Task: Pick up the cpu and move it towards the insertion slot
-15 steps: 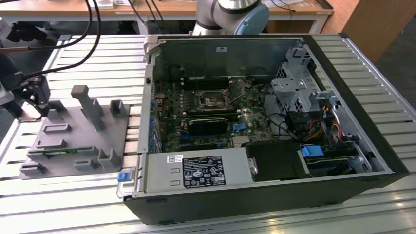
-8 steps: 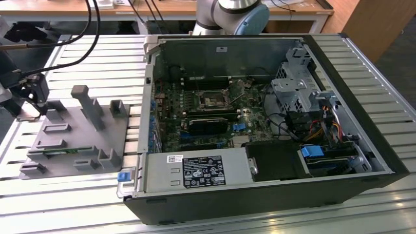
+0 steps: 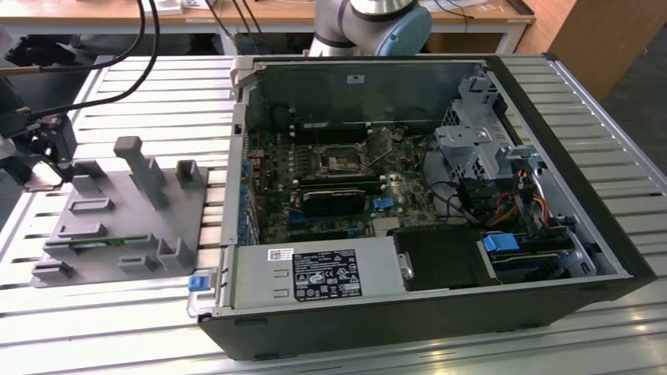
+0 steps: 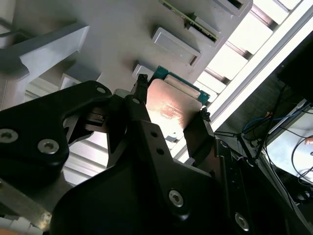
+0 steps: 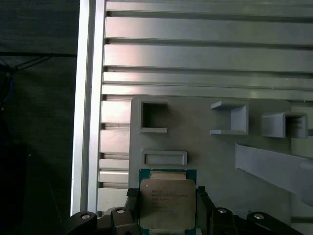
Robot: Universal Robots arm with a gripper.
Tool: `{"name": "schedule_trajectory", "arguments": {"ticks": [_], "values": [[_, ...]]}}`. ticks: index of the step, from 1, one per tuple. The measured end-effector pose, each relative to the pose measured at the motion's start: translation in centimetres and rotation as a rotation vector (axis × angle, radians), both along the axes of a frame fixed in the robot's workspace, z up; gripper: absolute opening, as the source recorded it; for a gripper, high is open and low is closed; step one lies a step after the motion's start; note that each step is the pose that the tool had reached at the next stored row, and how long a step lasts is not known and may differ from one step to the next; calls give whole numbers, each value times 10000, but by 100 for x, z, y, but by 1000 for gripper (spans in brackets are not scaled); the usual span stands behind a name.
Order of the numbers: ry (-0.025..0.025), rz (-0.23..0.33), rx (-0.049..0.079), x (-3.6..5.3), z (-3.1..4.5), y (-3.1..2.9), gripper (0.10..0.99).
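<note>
1. Step in hand, by my reckoning: the pick-up. The gripper (image 3: 44, 166) hangs at the exterior view's left-middle edge, over the far-left corner of the grey fixture plate (image 3: 115, 215).
2. In both wrist views its fingers (image 4: 195, 132) are clamped on opposite edges of the cpu (image 5: 167, 204). The chip has cleared the plate.
3. The insertion slot (image 3: 342, 162) sits centre frame, well apart, inside the computer case (image 3: 417, 320). Getting there calls for a level carry over the case wall.
4. The arm (image 3: 376, 22) rises at top centre.

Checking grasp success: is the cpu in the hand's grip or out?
In its grip: in both wrist views the hand clamps the cpu by two opposite edges.
</note>
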State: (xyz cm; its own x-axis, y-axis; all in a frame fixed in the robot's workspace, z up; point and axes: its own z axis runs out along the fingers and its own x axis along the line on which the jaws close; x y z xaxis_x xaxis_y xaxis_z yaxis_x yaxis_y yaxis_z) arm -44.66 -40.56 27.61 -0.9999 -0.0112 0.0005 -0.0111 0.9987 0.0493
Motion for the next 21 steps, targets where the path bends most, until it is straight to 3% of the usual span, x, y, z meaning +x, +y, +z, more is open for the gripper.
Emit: {"name": "schedule_trajectory", "arguments": {"ticks": [21], "values": [[0,0,-8,0,105,4,545]]}}
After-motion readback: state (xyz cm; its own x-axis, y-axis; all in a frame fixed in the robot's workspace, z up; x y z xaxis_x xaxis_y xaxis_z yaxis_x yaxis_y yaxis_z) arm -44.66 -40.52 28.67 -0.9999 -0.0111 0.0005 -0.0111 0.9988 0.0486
